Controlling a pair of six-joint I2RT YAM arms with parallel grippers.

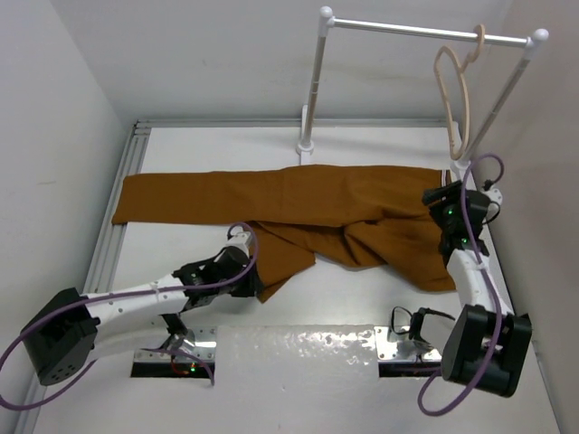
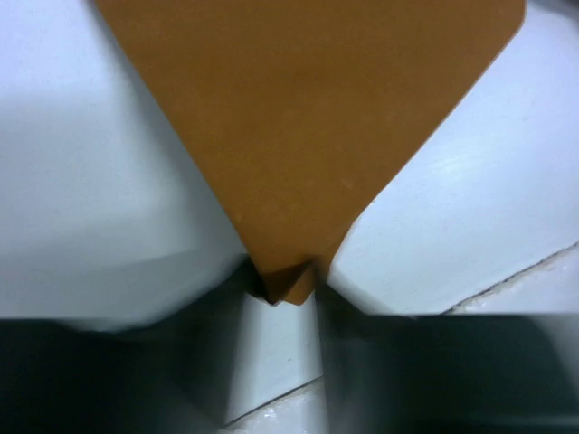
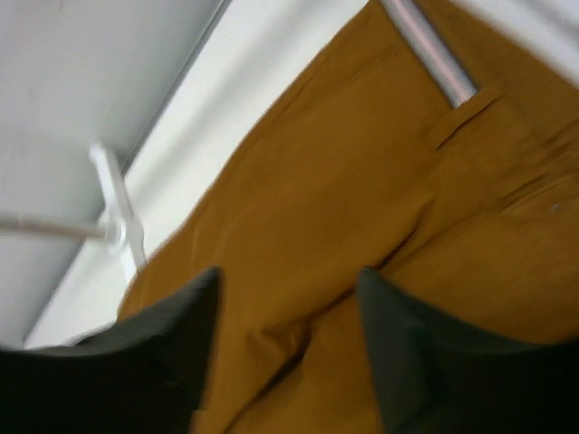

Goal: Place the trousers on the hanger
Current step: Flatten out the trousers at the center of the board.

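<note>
White table (image 1: 181, 145) and white walls close in the scene, and we see the trousers (image 1: 298, 203) spread flat across the table, one leg stretched out long and the other folded and rumpled.

Our left gripper (image 2: 282, 298) sits low at the edge of the folded leg. Its jaws stand apart, and a pointed corner of the cloth fills the gap between the fingertips. The view is blurred, so we cannot tell whether they pinch it.

Our right gripper (image 3: 288, 276) hovers over the waist end with its jaws wide apart and nothing between them. Cloth lies just beneath and ahead of its fingers (image 3: 181, 344), with the pale waistband trim (image 3: 430, 50) farther ahead.

Beyond and above the right gripper, the hanger (image 1: 457, 99) hangs by its hook from the rail (image 1: 407, 29), well apart from the trousers.
</note>
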